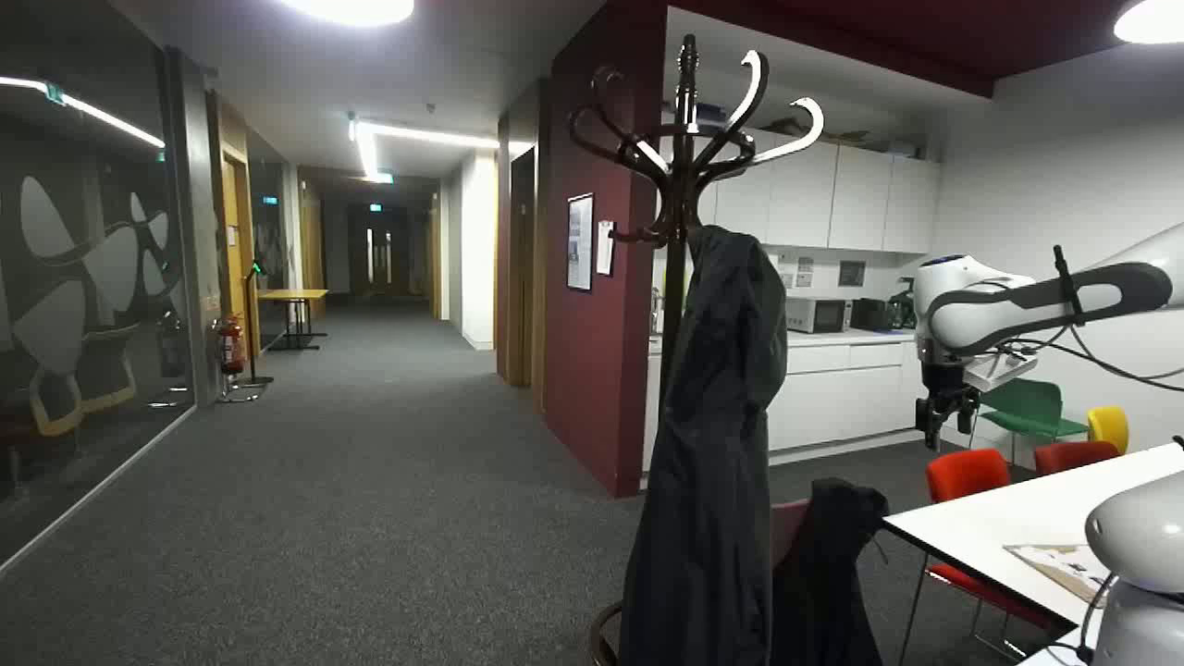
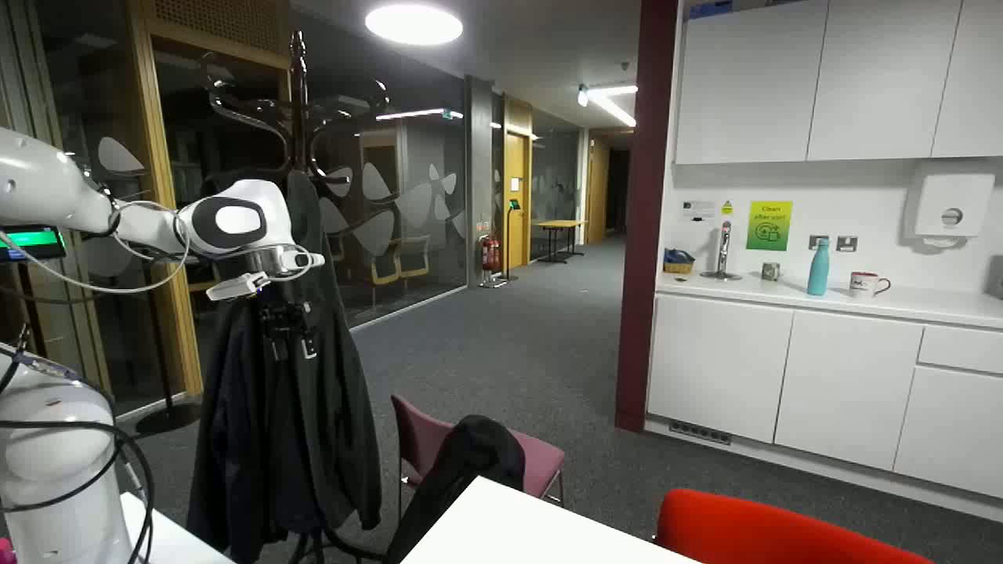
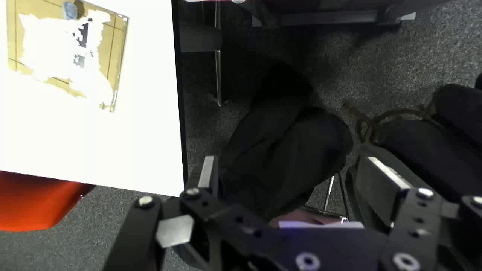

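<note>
Hangs with black two-fingered hand (image 3: 293,168) spread wide, grasping nothing; in an exterior view, has black cloth garment (image 2: 470,462), draped over pink metal-legged chair (image 2: 538,464), below toward four o'clock.

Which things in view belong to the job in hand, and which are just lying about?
Likely involved, by nearness:
Open, empty gripper
Black jacket, framed by it in the wrist view

Apparently background:
Blue bottle on the counter
Mug beside it
Red chair
Fire extinguisher
</note>
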You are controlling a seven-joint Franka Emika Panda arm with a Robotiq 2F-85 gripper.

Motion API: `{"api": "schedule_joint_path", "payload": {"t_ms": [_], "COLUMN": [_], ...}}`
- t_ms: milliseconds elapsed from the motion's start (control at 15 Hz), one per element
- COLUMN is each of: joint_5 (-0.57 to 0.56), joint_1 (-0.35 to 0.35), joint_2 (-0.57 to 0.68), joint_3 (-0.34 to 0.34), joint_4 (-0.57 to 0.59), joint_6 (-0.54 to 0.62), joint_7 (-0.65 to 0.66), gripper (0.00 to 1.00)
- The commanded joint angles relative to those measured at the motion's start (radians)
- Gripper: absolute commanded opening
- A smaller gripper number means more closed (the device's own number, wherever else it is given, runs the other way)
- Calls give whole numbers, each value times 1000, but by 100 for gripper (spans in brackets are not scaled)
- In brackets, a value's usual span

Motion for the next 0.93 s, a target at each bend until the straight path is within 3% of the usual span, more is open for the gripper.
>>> {"api": "schedule_joint_path", "payload": {"t_ms": [0, 400, 867], "joint_5": [-7, -20, 8], "joint_1": [13, 13, 9], "joint_2": [1, -17, -51], "joint_3": [-10, -16, -94], "joint_4": [2, 1, 18], "joint_6": [-4, 29, 266], "joint_7": [7, -6, -63], "gripper": [100, 100, 100]}}
